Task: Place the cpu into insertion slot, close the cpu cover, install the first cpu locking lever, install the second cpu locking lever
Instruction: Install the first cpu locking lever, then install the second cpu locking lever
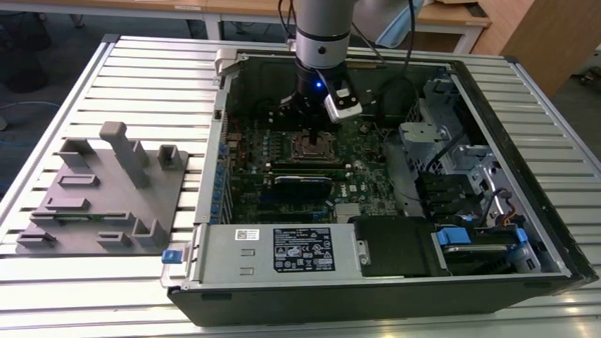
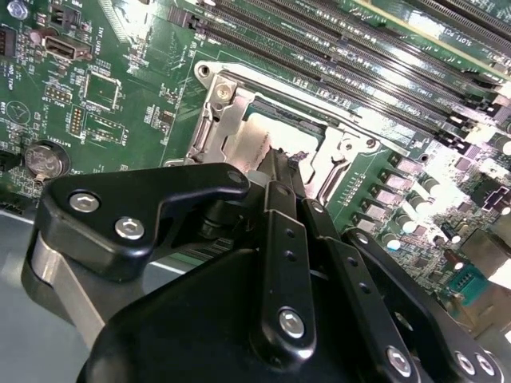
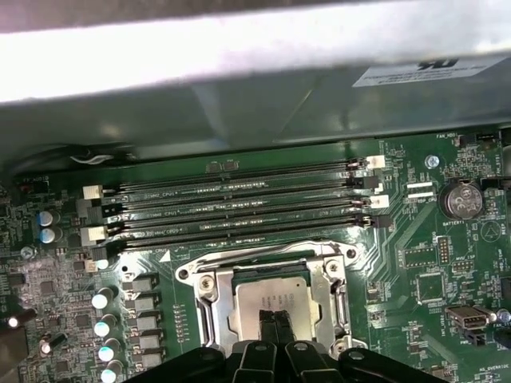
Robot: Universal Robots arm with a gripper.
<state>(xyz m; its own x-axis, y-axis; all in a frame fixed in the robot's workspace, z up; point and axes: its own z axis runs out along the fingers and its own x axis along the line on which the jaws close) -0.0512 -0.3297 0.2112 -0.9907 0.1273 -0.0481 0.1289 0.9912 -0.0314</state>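
The cpu [image 1: 313,146]: seated in the insertion slot [image 1: 297,150] at the motherboard's centre, directly beneath the gripper [image 1: 310,125] in the exterior view. Grey fixture block [image 1: 98,193] at 9 o'clock of the computer case [image 1: 376,296].

Second wrist view: gripper [image 2: 275,171] fingers pressed together, tips at the cpu [image 2: 275,140]; cpu cover [image 2: 231,104] framing it.

First wrist view: closed fingertips [image 3: 271,321] on the cpu [image 3: 267,291]; memory slots [image 3: 239,203] at 12 o'clock.
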